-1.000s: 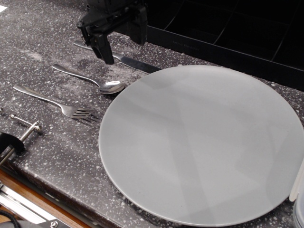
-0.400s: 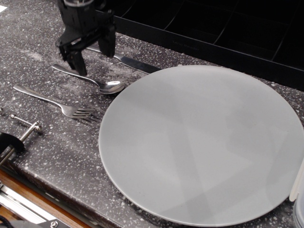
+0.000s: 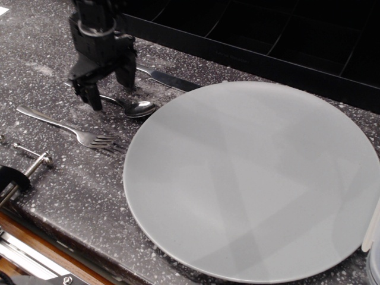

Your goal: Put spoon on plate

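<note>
Black and boxy, the gripper (image 3: 108, 92) hung low over the spoon (image 3: 129, 107), with its two fingers spread apart, one on each side of the thin handle. It looked as if nothing was pinched between them.

That small shiny spoon lay flat on the speckled counter (image 3: 71, 172). Its round bowl sat just beside the left edge of the plate (image 3: 249, 178), close to it but not on it. Much of the handle was hidden behind the gripper.

So the job looked like it was only at its start. Nothing was lifted. What was left, it seemed, was to close on the handle, pick the spoon up, carry it across to the right and set it down on the big grey plate.

Nearer the front lay a fork (image 3: 71, 130) with its points near the plate. Behind the spoon lay a knife (image 3: 169, 80), and part of it was covered by the gripper too. A black tray (image 3: 267, 53) ran along the back.

It was hard to tell if the fingertips touched the counter. The plate was cut off at the right edge. A pale thing at the right edge was too cut off to name.
</note>
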Available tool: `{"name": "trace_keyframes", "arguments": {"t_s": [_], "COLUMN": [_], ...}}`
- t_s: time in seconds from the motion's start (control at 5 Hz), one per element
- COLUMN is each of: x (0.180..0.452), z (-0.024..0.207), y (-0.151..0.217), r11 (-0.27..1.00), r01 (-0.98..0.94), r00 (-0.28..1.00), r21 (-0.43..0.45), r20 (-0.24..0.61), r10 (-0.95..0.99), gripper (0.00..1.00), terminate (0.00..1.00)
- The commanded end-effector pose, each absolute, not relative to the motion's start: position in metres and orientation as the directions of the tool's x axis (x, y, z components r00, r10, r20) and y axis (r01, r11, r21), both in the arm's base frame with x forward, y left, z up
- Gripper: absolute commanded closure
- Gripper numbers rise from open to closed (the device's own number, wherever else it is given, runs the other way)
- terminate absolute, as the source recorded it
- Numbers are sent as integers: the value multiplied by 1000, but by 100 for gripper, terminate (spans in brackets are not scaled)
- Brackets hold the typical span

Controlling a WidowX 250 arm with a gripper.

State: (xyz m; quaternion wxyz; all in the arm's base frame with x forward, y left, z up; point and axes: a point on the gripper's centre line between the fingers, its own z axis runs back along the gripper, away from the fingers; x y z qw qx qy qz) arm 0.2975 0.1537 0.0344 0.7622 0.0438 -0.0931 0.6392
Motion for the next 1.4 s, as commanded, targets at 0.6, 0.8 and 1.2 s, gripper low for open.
{"name": "trace_keyframes", "arguments": {"t_s": [0.6, 0.8, 1.2], "x": [304, 307, 313], "z": [34, 39, 106], "y": [159, 160, 146], "r11": [131, 127, 104], "r01": [-990, -991, -991], "r00": [120, 115, 100], "r21": [-44, -46, -88], "r20": [206, 199, 58], "r10": [971, 973, 993], "gripper": [100, 100, 100], "terminate": [0, 0, 0]}}
